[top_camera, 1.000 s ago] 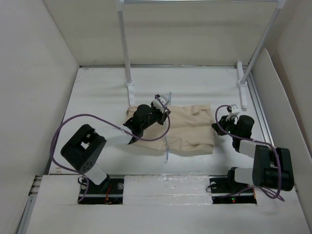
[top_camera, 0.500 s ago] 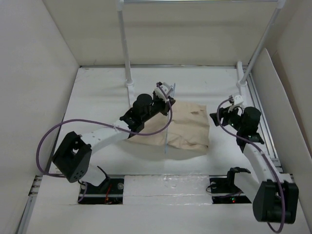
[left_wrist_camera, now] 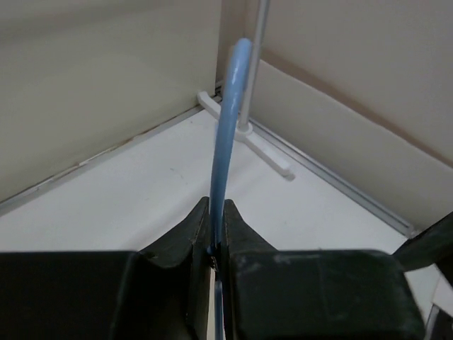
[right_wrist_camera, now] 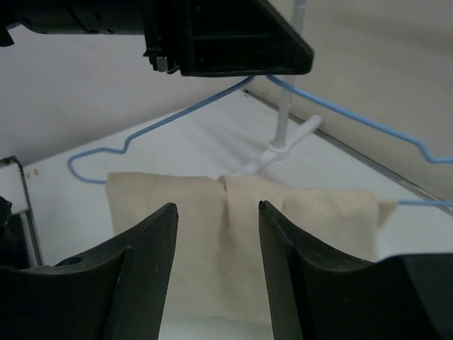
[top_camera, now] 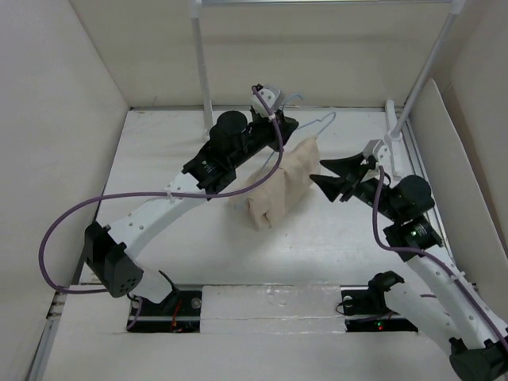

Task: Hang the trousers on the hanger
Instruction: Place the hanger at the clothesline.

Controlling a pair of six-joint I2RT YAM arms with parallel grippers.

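trousers (top_camera: 279, 186) plain beige | hanger (left_wrist_camera: 227, 127) pale blue | left hand (left_wrist_camera: 214, 212) black | right hand (right_wrist_camera: 216, 212) black

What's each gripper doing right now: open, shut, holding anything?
Left gripper: shut on the hanger wire.
Right gripper: open, holding nothing, facing the trousers draped on the hanger.

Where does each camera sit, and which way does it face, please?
Top external: above and behind the robot, looking down on the table; the left gripper and right gripper show.
Left wrist: on the left arm, facing the rack pole; its shut fingers pinch the hanger.
Right wrist: on the right arm, facing the draped trousers between its open fingers.
Shared: top and right wrist both show the trousers.
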